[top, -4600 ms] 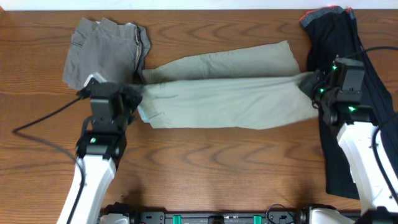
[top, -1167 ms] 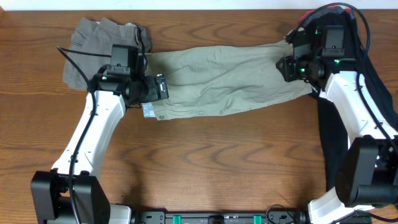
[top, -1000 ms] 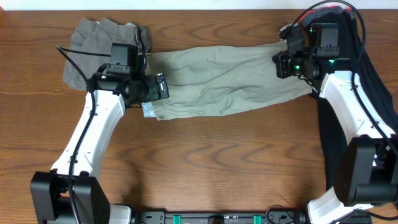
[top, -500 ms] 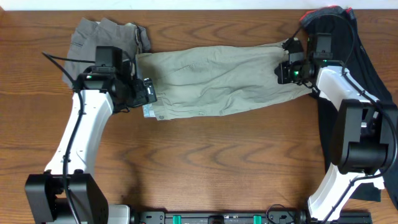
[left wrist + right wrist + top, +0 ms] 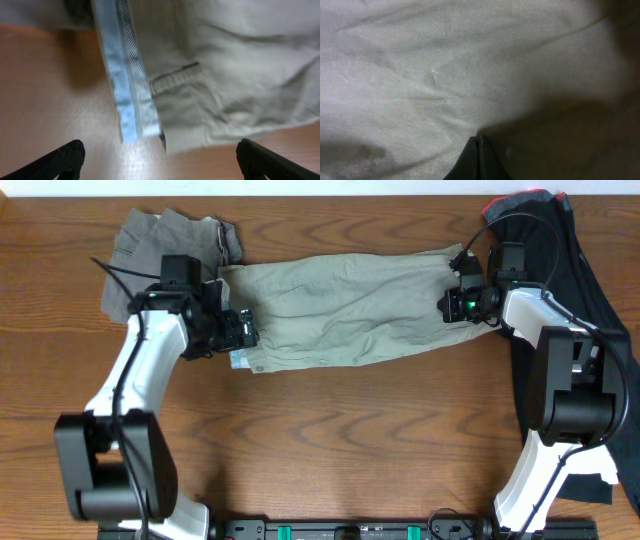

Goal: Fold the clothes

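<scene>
From overhead, the khaki garment (image 5: 350, 305) lies across the far middle of the table (image 5: 350, 440). One leg is now laid over the other, where a few seconds ago both legs showed side by side. I judge the lengthwise fold done and a crosswise fold due next. My left hand (image 5: 240, 330) has drawn back to the waistband end, and my right hand (image 5: 455, 305) sits over the leg end. The grey shorts (image 5: 165, 235) lie far left and the black garment (image 5: 560, 250) far right, both untouched.

My left wrist view shows the left hand released, fingers spread wide with nothing between them, over the pale-blue waistband lining (image 5: 127, 100) and bare table.

My right wrist view shows the right hand clenched, tips (image 5: 477, 152) together above khaki cloth, with none visibly pinched.
</scene>
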Robot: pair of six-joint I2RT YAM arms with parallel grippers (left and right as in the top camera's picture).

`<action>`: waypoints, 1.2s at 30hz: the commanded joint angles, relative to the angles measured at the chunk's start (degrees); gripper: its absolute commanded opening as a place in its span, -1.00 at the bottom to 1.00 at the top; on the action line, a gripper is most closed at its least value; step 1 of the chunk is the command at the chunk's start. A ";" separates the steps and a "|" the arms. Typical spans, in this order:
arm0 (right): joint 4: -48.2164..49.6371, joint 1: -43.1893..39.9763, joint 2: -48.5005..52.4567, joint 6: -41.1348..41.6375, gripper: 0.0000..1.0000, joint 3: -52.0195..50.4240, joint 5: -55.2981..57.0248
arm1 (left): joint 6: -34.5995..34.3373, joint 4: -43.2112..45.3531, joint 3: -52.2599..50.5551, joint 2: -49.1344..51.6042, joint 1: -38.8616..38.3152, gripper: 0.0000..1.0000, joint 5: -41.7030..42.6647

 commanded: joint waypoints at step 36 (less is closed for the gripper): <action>-0.26 -0.31 1.01 0.39 -0.97 0.68 -0.42 | 3.91 17.75 0.83 23.02 -1.16 0.47 19.61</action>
